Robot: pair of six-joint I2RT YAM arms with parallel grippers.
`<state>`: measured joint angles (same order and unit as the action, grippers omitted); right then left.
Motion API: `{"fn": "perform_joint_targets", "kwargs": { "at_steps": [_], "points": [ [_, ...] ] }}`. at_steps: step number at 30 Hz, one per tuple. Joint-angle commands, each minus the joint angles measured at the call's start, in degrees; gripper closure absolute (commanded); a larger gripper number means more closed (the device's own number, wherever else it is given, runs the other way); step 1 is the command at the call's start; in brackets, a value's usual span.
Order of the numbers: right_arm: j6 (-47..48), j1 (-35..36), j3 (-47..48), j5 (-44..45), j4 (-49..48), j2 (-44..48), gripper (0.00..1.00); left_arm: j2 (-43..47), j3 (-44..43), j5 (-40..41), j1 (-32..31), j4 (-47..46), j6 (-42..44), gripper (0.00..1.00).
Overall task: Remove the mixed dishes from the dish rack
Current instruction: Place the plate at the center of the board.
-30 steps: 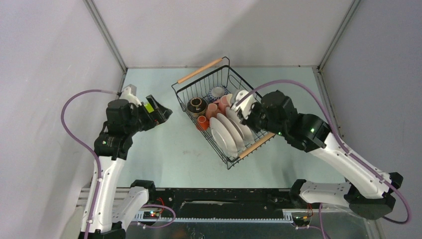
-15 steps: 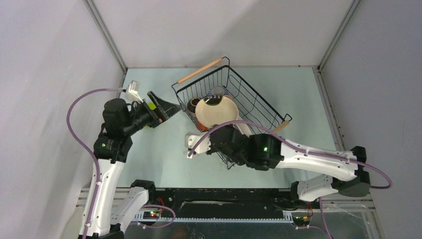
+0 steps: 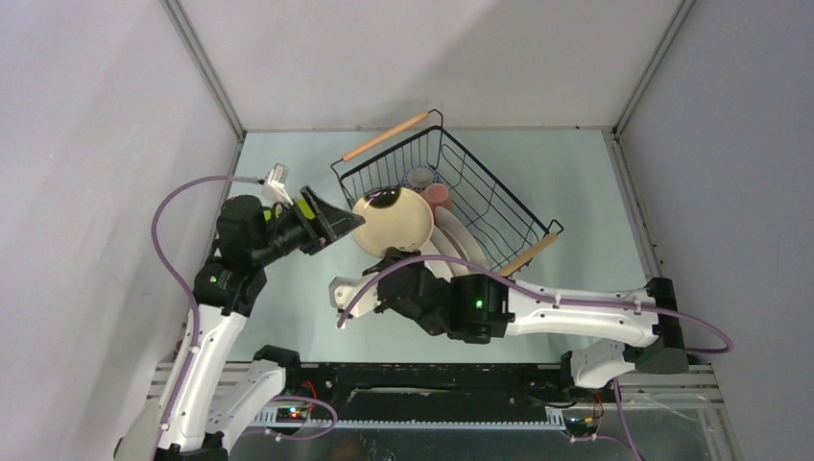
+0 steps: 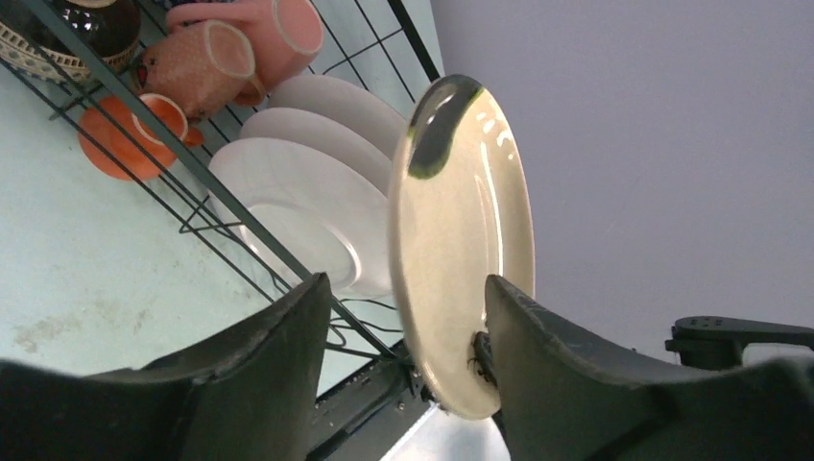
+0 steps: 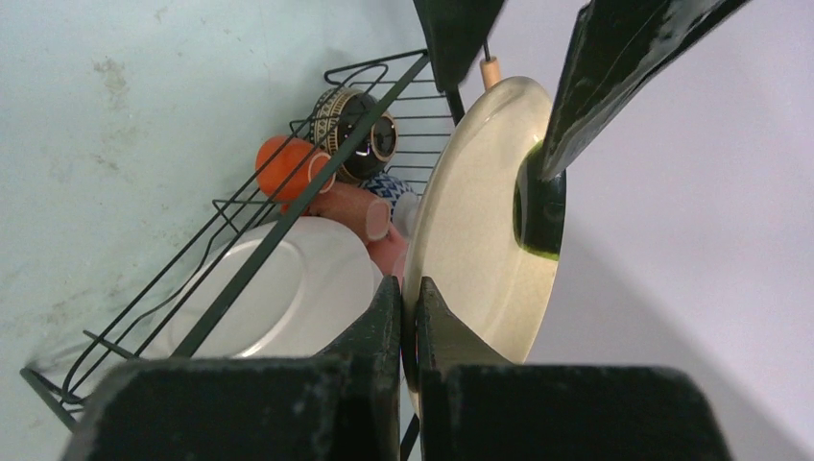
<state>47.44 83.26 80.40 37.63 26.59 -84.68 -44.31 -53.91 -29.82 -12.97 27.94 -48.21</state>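
Pale-green table [image 3: 288,168], rack [image 3: 386,135], cream plate [image 3: 392,221]

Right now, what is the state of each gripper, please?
Left gripper: open around the plate.
Right gripper: closed, holding the same plate.

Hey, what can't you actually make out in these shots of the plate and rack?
Top view: the cream plate covers most of the cups in the dish rack.
Left wrist view: the plate's edge hides whether the far finger of the left gripper touches its back.
Right wrist view: the fingers of the right gripper cover the rim they clamp; the white plates sit partly behind wires.
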Motion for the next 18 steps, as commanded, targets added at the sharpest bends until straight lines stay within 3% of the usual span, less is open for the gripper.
{"fn": "perform_joint_targets", "kwargs": {
  "at_steps": [1,7,10,14,18],
  "points": [
    [3.0,1.0,1.2,2.6,-6.4,-1.1,1.00,0.4,0.3,1.7,-1.9,-2.5,0.2,0.45],
    [3.4,1.2,1.1,2.7,-7.8,-2.3,1.00,1.2,0.9,4.1,-2.2,-2.3,0.5,0.96],
    [2.7,1.1,1.1,2.2,-7.7,-2.4,0.93,1.6,0.9,5.6,-2.1,-1.9,1.0,1.00],
    [0.6,0.6,1.1,0.7,-6.7,-1.8,0.64,1.9,0.4,9.0,-2.1,-0.7,2.1,1.00],
    [-2.8,-0.7,1.1,-1.3,-5.2,0.2,0.45,2.4,0.1,13.5,-1.2,0.3,3.5,1.00]
  ]
}}
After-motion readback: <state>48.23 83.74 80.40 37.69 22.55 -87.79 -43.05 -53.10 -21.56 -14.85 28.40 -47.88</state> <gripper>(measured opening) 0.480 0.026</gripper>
